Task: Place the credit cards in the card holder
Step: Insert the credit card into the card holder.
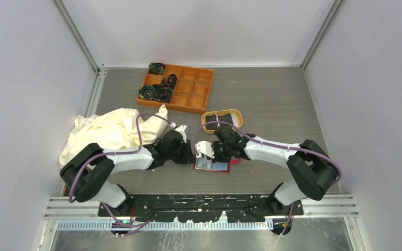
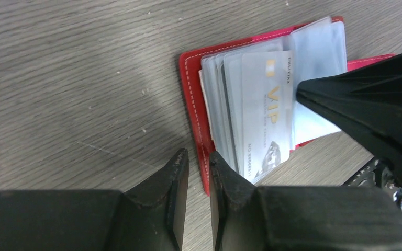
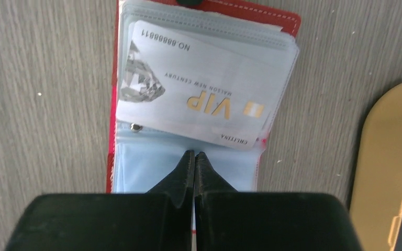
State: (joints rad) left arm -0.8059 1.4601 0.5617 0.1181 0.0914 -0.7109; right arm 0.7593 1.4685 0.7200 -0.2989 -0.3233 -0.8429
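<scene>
the card holder (image 1: pixel 225 167) lies open on the grey table (image 1: pixel 277 104) at the lower middle of the overhead view, between the two arms' tips. its red cover (image 2: pixel 191 94) faces down and its clear pockets fan upward. a pale grey credit card (image 3: pixel 188 99) printed "vip" in gold sits on top of the fanned pockets; whether it is fully inside a sleeve cannot be told.

the left gripper (image 2: pixel 198 157) is at the holder's left edge, its jaws nearly together with only a thin gap between them. the red rim runs right up against one finger (image 2: pixel 225 178), but the pictures do not show whether the rim is pinched or merely touched.

the right gripper (image 3: pixel 194 155) has its jaws pressed fully together with nothing visible between them. its tip rests on the light-blue pocket just below the card's long edge. in the left wrist view the same black tip (image 2: pixel 299 91) comes in from the right of the frame and meets the card's long side.

a tan oval tray (image 1: pixel 234 112) lies just above the holder. an orange compartment box (image 1: pixel 188 89) with dark coiled things in some cells sits toward the upper middle, and a cream cloth (image 1: pixel 110 130) is heaped at the left.
</scene>
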